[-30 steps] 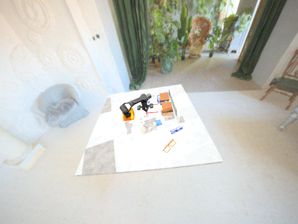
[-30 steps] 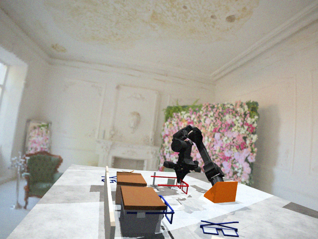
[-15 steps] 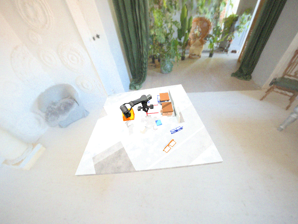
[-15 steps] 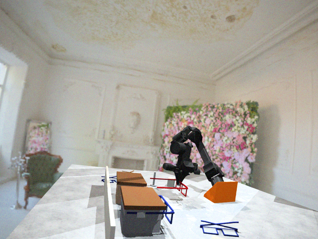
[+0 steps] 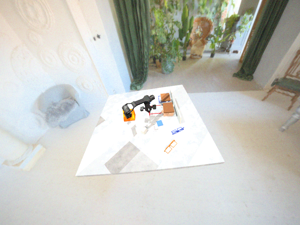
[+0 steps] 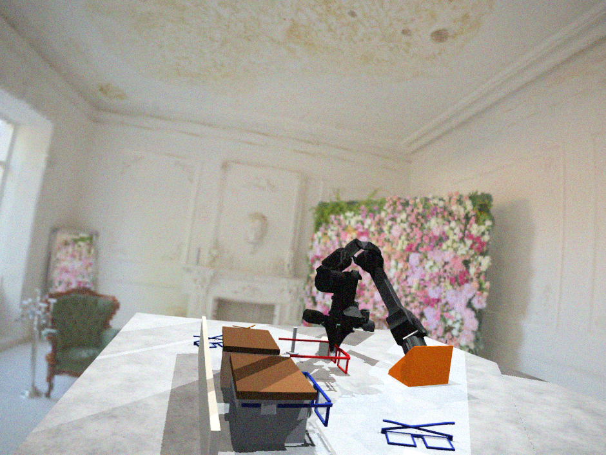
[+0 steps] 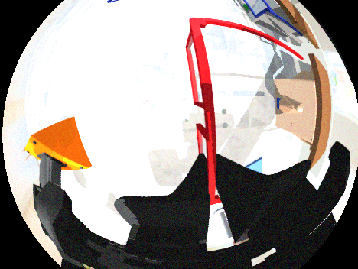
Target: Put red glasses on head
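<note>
Black gripper [image 5: 149,112] [image 6: 334,347] [image 7: 206,157] pointing down, its fingers closed on the front frame of the red glasses [image 5: 155,113] [image 6: 318,357] [image 7: 206,82]; the glasses are held above the white table [image 5: 145,159] [image 6: 122,362], unfolded, between the arm's orange base [image 5: 132,119] [image 6: 426,367] [image 7: 63,141] and the brown-topped display head [image 5: 168,107] [image 6: 251,338] [image 7: 323,111]; their temples point away from the base, toward this head, roughly parallel and close to level; the long axis of the front frame runs crosswise to them, along the row of heads, with the lens rims hanging below the top bar; the temple ends are near the head's face, not behind its ears, and whether either one touches cannot be told; beside it, the other head [image 5: 165,97] [image 6: 271,377] wears blue glasses [image 6: 320,404]; the wrist view alone shows the nearer face plainly, with its nose [image 7: 291,104] and a small blue patch [image 7: 278,103] beside it; the exterior view clearly shows a folded blue pair [image 6: 418,435] on the table, which the arm largely hides from above; the top view instead shows an orange pair [image 5: 170,146] in full, barely visible in the exterior view behind the heads.
</note>
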You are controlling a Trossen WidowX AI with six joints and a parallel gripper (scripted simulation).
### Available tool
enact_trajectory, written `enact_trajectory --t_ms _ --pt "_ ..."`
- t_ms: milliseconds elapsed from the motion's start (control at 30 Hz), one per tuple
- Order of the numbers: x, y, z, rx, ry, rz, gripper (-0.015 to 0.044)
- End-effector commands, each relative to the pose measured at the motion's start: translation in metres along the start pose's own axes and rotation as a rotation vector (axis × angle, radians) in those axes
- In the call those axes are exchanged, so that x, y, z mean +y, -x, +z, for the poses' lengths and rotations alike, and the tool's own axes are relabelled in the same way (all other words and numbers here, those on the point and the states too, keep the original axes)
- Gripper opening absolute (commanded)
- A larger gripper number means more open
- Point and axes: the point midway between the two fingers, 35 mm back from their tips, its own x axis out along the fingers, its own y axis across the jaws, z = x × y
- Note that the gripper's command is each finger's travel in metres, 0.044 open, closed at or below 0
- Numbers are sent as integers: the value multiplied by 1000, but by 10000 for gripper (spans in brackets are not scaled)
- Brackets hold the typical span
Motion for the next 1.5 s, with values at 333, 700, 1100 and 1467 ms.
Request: enact_trajectory --t_ms 333,700,1100,1467 --pt "-19 -3 0 8 6 6 0" --pt "-34 -4 0 8 6 5 0" --pt "-51 -6 0 8 5 5 0" --pt "-67 -7 0 8 4 4 0"
